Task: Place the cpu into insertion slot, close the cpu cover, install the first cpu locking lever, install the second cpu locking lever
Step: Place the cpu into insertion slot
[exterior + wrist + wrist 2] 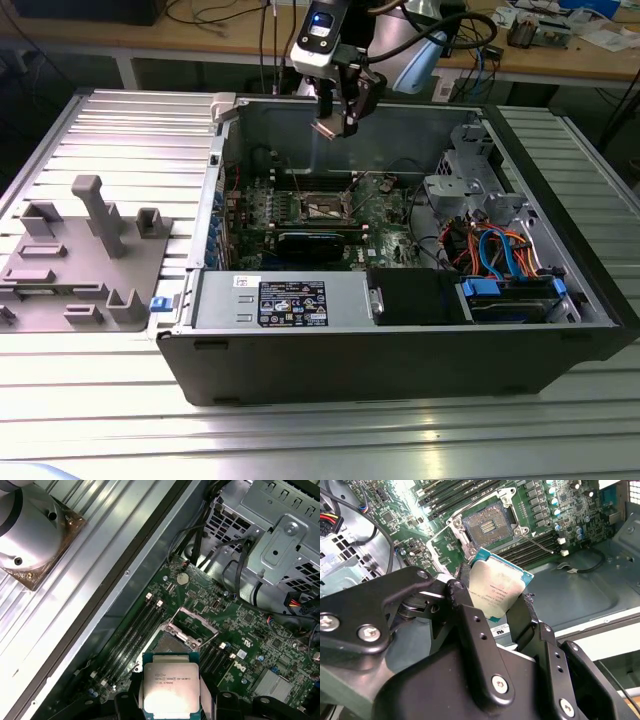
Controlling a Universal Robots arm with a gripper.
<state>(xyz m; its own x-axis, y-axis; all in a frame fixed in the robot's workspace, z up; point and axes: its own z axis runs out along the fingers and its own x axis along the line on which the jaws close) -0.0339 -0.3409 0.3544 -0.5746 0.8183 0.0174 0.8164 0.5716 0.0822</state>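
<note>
In the exterior view, upper middle of the frame: pincer [335, 126] hanging over the open computer case [400, 350], clamped on the cpu [327, 129] and holding it in the air. Lower, at the middle of the green board [385, 215]: the insertion slot [327, 207], well below the cpu. Toward the exterior view's right, inside the case: a grey drive cage [470, 185] with blue and orange cables [500, 250] in front of it. Along the near wall: a power supply [280, 300]. On the ribbed table [130, 125], toward the exterior view's left: a grey fixture tray [85, 260], set apart from the case.

In the second wrist view: black fingers [470, 625] pressing on two opposite edges of the cpu [497, 591], silvery top toward the camera, teal rim showing around it. Beyond the cpu: the insertion slot [487, 526], open, its contact field exposed.

In the first wrist view: cpu [171, 685] gripped between the tips of the pincer [171, 702], clear of the board. Just past its far edge: the insertion slot [170, 644], partly hidden behind the cpu. At the far side of the slot: the cpu cover [186, 637], swung up and standing open. Flanking the slot on both sides: long memory slots [132, 630].
</note>
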